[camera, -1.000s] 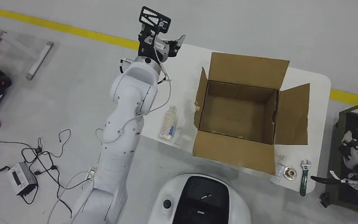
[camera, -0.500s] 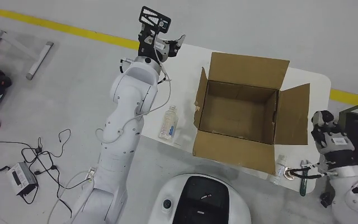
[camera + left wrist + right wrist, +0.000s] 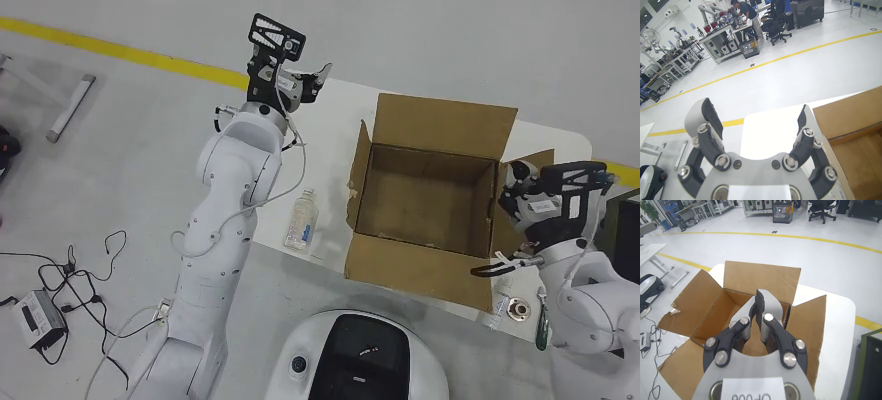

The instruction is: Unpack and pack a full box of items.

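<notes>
The open cardboard box (image 3: 418, 268) stands in the middle of the white table (image 3: 335, 120), and I see nothing inside it. My left gripper (image 3: 303, 80) is held open and empty above the table's far left corner, left of the box (image 3: 848, 117); its own view shows the spread left gripper (image 3: 756, 106). My right gripper (image 3: 493, 267) hangs shut and empty over the box's right flap. In its own view the right gripper (image 3: 758, 294) points across the box (image 3: 761, 275).
A clear bottle (image 3: 302, 218) lies on the table left of the box. A wrench (image 3: 543, 318), a round metal part (image 3: 518, 308) and a small packet (image 3: 497, 300) lie at the near right corner. A dark green crate (image 3: 872, 351) stands beyond the right edge.
My right arm has come in from the lower right and moved up and left to the box's right flap. The left arm has kept still.
</notes>
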You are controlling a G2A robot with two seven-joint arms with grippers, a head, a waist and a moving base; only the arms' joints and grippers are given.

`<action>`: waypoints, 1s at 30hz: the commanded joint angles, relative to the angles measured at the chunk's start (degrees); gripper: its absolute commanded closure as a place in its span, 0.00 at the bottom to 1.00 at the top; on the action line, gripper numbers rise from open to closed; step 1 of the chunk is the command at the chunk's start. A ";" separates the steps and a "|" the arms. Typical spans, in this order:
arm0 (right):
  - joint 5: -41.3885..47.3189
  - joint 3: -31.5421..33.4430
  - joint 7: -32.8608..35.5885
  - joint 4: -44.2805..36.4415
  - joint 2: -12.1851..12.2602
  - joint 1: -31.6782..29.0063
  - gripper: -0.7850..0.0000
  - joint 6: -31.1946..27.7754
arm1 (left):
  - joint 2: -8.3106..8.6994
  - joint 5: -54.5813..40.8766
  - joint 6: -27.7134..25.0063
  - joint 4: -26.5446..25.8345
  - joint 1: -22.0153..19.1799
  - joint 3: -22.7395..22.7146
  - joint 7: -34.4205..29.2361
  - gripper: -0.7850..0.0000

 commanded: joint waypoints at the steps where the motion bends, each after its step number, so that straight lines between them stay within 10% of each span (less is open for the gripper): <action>1: 0.40 0.05 -0.01 0.00 0.00 -0.01 0.85 -0.03 | 0.16 -0.02 -1.37 -0.52 0.33 -0.26 -0.75 0.00; 14: 0.40 0.05 -0.01 0.00 0.00 -0.01 1.00 -0.03 | 1.89 -1.04 -20.04 -3.41 4.30 -1.99 -22.30 0.00; 30: 0.40 0.05 -0.01 0.00 0.00 -0.01 1.00 -0.03 | 2.39 -12.10 -16.03 -5.93 4.06 -4.40 -39.66 0.00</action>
